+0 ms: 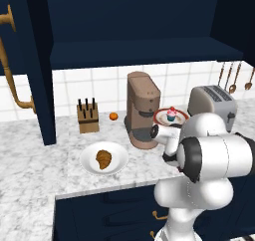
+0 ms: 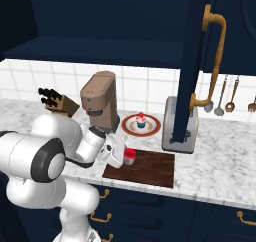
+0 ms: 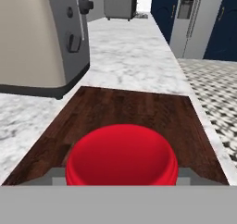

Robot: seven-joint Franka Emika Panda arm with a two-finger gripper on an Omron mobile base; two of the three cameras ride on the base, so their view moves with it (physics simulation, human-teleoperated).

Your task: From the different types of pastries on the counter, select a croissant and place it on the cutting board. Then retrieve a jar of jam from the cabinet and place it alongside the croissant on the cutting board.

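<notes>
Where it rests on the cutting board (image 3: 134,109), the jar of jam (image 3: 121,156) looks squat and glossy red.

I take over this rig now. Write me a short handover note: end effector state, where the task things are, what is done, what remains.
End effector: closed on the jar of jam, low at the middle of the cutting board's left end; whether the jar rests on the board, I cannot tell.
Croissant: on a white plate on the counter, not on the board.
Cupcake: on its own plate behind the board.
Cabinet door: open.
Done: jar fetched.
Left: release the jar, then move the croissant beside it.
</notes>
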